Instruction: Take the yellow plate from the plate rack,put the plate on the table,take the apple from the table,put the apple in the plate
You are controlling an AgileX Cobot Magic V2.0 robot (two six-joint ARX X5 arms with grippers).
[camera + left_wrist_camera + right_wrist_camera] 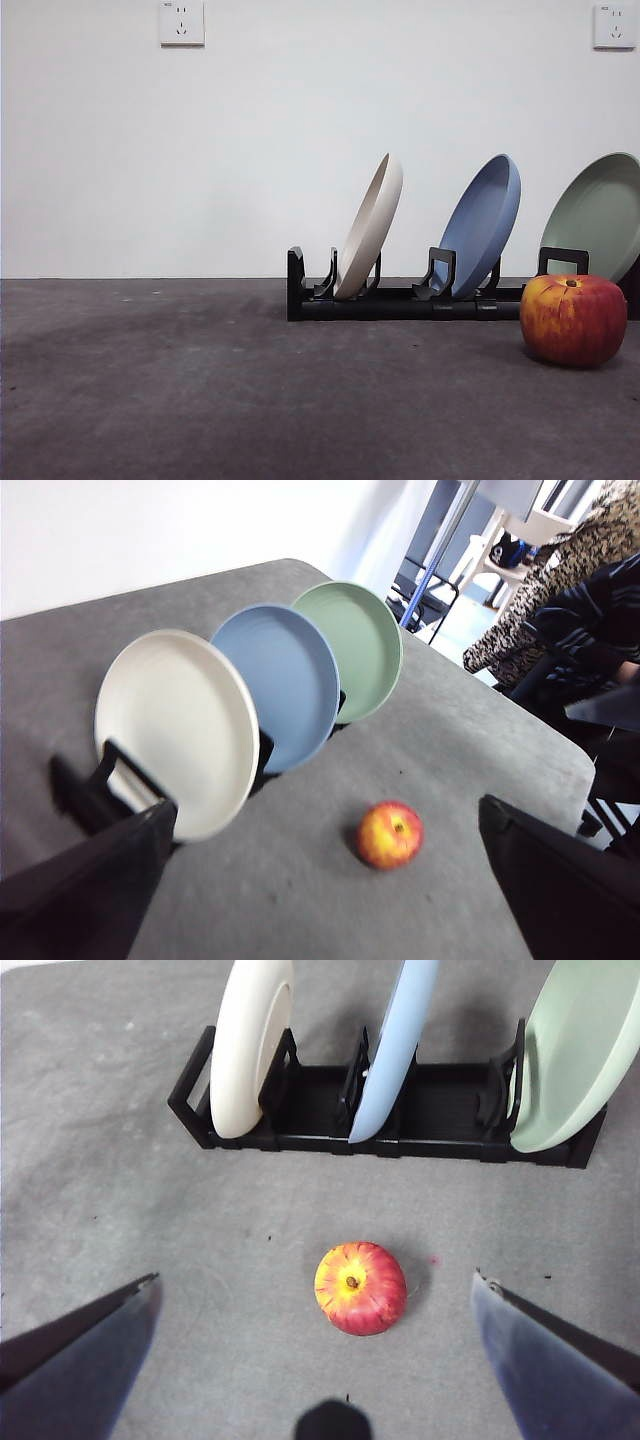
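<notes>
The cream yellow plate point(370, 225) leans in the left slot of the black plate rack point(400, 298); it also shows in the left wrist view point(180, 730) and the right wrist view point(250, 1045). The red apple point(572, 318) sits on the grey table point(200, 400) in front of the rack's right end. My left gripper point(320, 880) is open and empty, above the table, apart from the plates and the apple point(390, 834). My right gripper point(315, 1350) is open and empty, hovering over the apple point(360, 1287). Neither gripper shows in the front view.
A blue plate point(485, 225) stands in the rack's middle slot and a pale green plate point(600, 215) in the right one. The table's far edge point(500, 695) shows in the left wrist view, with chairs and a person beyond it.
</notes>
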